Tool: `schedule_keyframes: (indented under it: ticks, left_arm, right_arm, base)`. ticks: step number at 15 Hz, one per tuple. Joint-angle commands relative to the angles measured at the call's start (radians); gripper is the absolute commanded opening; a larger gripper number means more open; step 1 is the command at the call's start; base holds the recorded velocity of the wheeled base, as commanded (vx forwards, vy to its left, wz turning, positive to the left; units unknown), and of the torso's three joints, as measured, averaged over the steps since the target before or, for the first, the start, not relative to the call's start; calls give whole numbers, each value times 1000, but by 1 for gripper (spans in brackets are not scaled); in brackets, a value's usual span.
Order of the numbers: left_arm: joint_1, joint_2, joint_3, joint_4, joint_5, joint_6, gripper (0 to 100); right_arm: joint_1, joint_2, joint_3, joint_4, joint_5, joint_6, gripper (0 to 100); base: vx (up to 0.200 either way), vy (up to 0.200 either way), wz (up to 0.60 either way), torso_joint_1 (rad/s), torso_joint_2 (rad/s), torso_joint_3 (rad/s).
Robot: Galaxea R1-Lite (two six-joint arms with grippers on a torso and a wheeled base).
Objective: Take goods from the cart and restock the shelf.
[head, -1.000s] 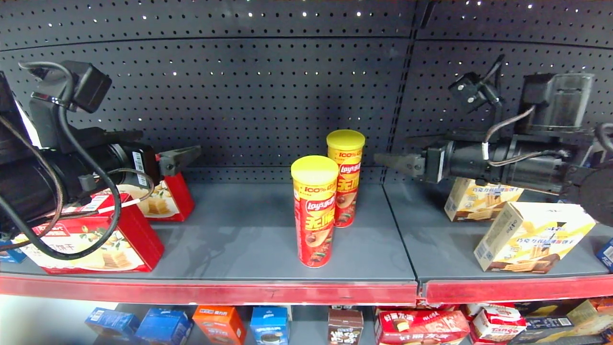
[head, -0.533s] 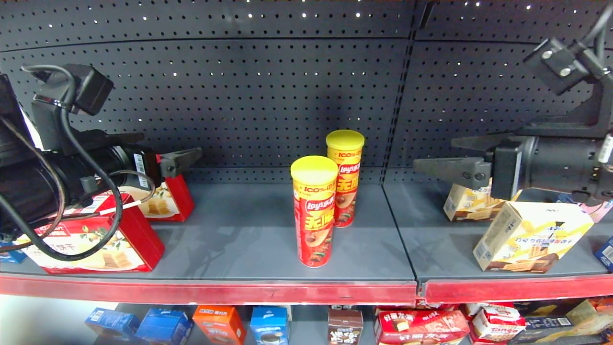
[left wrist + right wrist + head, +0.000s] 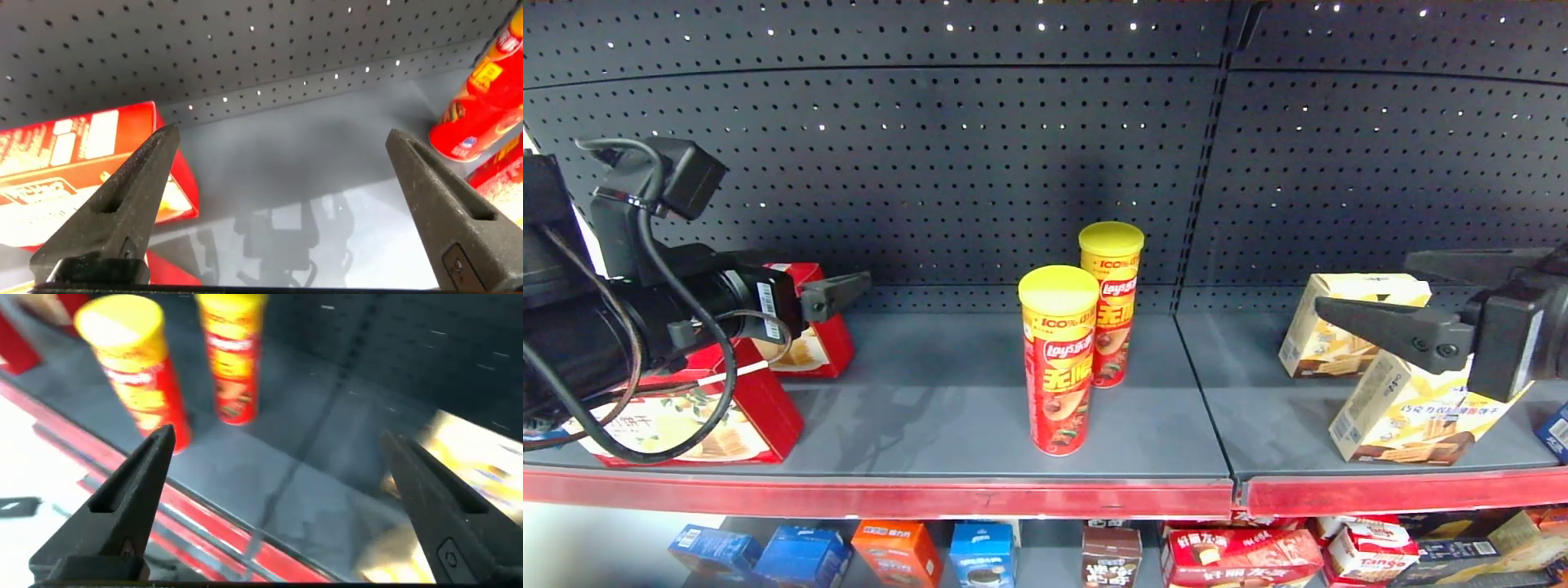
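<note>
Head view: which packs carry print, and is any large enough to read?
Front red cylindrical can with yellow lid: large logo, characters and a percentage, readable.
Rear can, same design: readable, partly hidden.
Red cardboard biscuit box: large characters, cable crosses them.
Cream wafer boxes: too small.
Lower-shelf packs: mostly too small.

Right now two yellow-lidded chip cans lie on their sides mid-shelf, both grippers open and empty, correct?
No: the head view shows the front can and back can standing upright. The left gripper and right gripper are indeed open and empty.
</note>
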Motion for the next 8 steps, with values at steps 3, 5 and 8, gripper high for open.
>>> schedule_keyframes:
  ticks: [3,5,8]
  left_arm:
    - [0,1,15,1,3,-3,100]
    - [0,1,15,8,5,-11,100]
    - [-56,1,17,21,9,-47,100]
  right_arm:
    - [-28,-122,59,-1,-199,64,100]
    - [-40,-152,58,-2,-331,111,100]
    - [-41,-222,62,15,-435,114,100]
  base:
    - [0,0,0,0,0,0]
    - [0,0,0,0,0,0]
    - [0,0,0,0,0,0]
